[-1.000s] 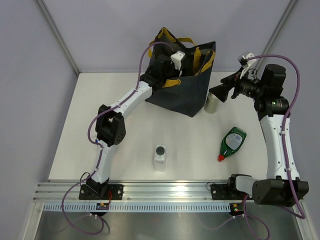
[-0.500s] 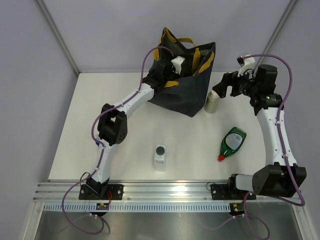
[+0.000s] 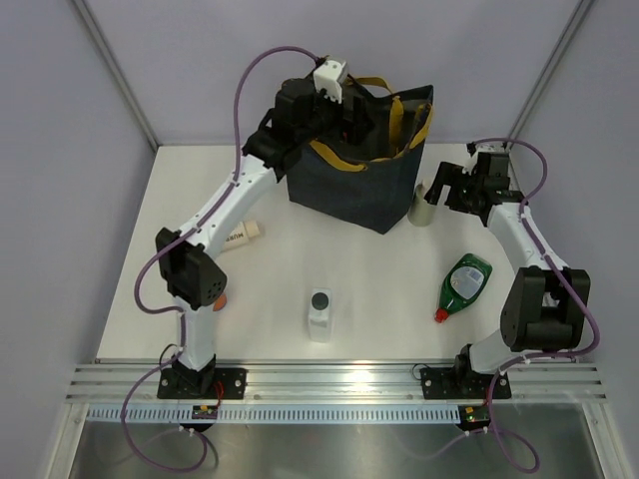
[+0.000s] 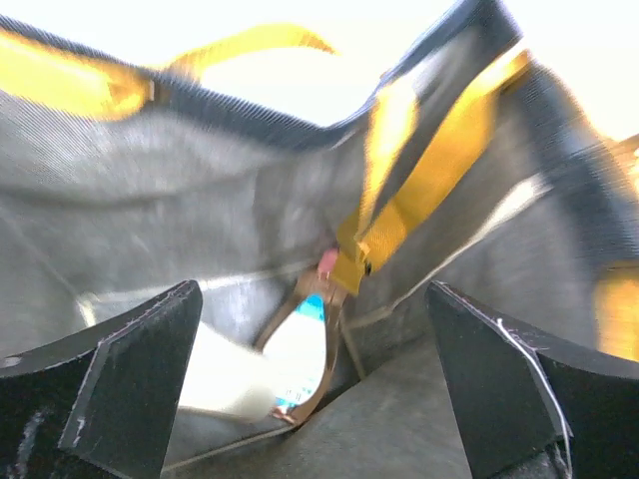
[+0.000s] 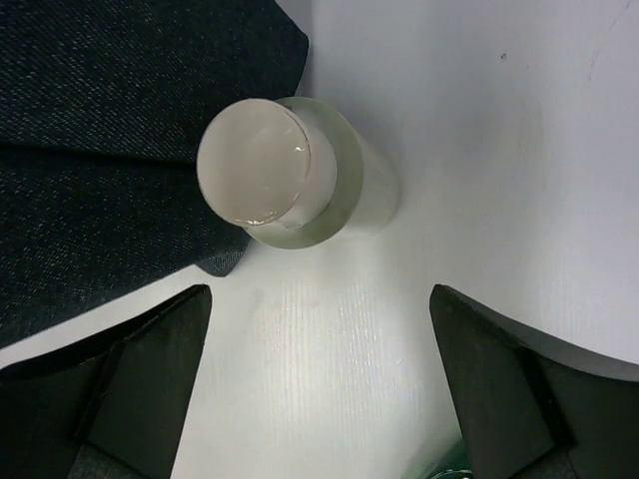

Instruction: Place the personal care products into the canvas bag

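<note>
Navy bag (image 3: 354, 190) stands open at the far side, a bottle (image 4: 303, 357) lying inside. Beige bottle (image 3: 424, 206) is upright just beside its right corner. Green bottle (image 3: 464, 281) lies right, white bottle (image 3: 319, 315) stands centre, cream bottle (image 3: 240, 237) lies left.

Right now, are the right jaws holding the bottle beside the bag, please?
No, the jaws stand open, and the bottle stands untouched ahead of them.

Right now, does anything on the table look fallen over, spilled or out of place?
No spill shows. Two bottles lie on their sides: the green bottle at the right, and a cream labelled bottle at the left. The white bottle and the beige bottle by the canvas bag stand upright.
</note>
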### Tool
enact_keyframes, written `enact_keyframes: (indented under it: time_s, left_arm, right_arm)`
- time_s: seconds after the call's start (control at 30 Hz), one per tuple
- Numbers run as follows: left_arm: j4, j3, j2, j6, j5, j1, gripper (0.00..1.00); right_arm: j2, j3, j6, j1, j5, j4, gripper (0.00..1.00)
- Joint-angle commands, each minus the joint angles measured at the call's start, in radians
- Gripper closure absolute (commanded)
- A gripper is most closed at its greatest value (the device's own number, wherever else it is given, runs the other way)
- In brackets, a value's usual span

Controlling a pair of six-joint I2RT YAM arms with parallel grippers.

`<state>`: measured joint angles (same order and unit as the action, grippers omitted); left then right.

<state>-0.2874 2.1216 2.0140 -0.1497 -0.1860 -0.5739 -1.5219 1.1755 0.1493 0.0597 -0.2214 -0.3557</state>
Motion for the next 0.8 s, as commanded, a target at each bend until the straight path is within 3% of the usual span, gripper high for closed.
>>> enact_keyframes:
  time_s: [0.0, 0.23, 0.33, 0.37, 0.6, 0.77]
  left_arm:
    - [0.044, 0.043, -0.144, -0.004, 0.014, 0.011, 0.01]
    - [0.028, -0.167, -0.468, 0.059, 0.094, 0.029, 0.01]
    - [0.045, -0.378, -0.602, 0.087, 0.138, 0.035, 0.01]
    - [0.053, -0.494, -0.691, 0.091, 0.148, 0.036, 0.01]
    - [0.036, -0.938, -1.035, 0.095, 0.304, 0.042, 0.01]
    - [-0.01, -1.124, -1.201, 0.03, 0.387, 0.043, 0.01]
  right_arm:
    - [-0.021, 0.001, 0.082, -0.055, 0.114, 0.112, 0.0]
    - [-0.162, 0.085, 0.137, -0.155, 0.333, 0.107, 0.0]
    - [-0.233, 0.144, 0.174, -0.159, 0.41, 0.067, 0.01]
    - [-0.26, 0.156, 0.186, -0.158, 0.418, 0.06, 0.0]
    - [-0.287, 0.147, 0.208, -0.158, 0.404, 0.168, 0.02]
    - [-0.31, 0.161, 0.228, -0.158, 0.393, 0.173, 0.13]
